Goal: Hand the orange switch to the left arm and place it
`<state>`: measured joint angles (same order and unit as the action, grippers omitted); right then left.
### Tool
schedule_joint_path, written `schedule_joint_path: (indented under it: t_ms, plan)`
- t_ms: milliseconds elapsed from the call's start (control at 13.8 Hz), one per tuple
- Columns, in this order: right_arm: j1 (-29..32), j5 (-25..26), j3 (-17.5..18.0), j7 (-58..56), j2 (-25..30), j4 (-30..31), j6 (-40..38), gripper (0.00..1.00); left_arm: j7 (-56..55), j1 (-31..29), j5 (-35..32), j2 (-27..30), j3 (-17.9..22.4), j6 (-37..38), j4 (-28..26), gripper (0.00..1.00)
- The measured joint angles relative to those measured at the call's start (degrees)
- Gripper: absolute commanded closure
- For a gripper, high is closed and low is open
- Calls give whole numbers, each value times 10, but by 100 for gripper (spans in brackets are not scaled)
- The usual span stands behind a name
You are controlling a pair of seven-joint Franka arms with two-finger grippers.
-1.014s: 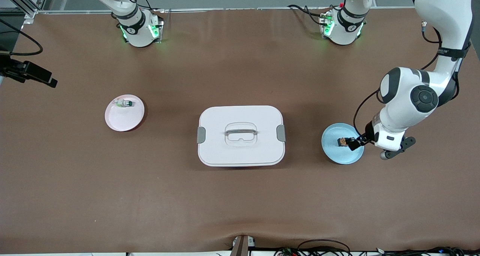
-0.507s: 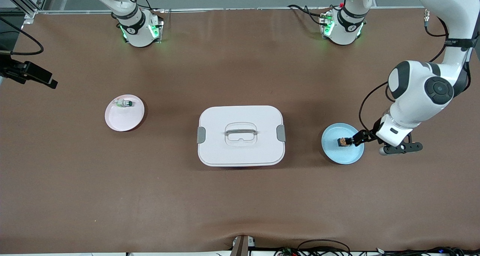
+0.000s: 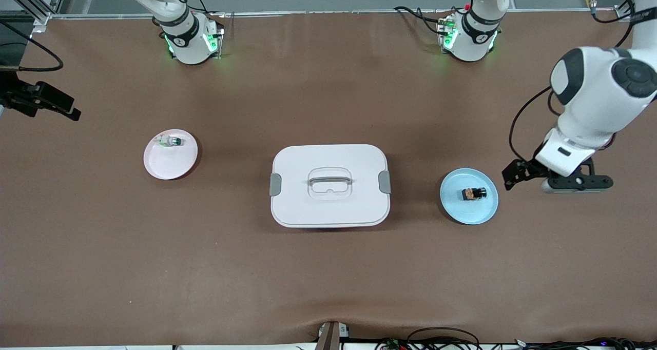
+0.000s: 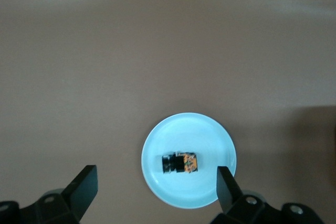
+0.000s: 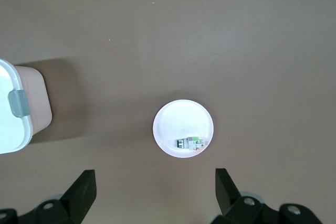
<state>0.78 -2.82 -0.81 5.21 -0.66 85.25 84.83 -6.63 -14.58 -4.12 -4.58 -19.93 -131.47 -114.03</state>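
The orange switch (image 3: 474, 193) lies on its side on a blue plate (image 3: 469, 210) near the left arm's end of the table. It also shows in the left wrist view (image 4: 179, 163) on that plate (image 4: 189, 132). My left gripper (image 3: 514, 174) is open and empty, up in the air over bare table beside the plate; its own view (image 4: 156, 182) shows the jaws wide apart. My right gripper (image 5: 156, 186) is open and empty, high over the table by a pink plate (image 5: 181, 121). The white box (image 3: 329, 186) stands mid-table between the two plates.
The pink plate (image 3: 167, 164) toward the right arm's end holds a small whitish switch with a green cap (image 3: 170, 141), also seen from the right wrist (image 5: 190, 142). The box's corner with a grey clip (image 5: 16, 106) shows there too. The black thing at the table edge is my right gripper.
My left gripper was at the orange switch on the blue plate; it has let go, risen and drawn back toward the left arm's end. The switch stays on the plate.
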Motion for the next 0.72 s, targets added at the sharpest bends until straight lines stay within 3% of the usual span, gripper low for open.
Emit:
schedule_joint_path:
  t_ms: [362,724]
  plan:
    - [-1,7,0,-4,0,0,2,0,19,-13,0,27,1,172,88,0]
    - [-3,8,0,-5,1,0,5,0,19,-13,1,49,1,207,103,0]
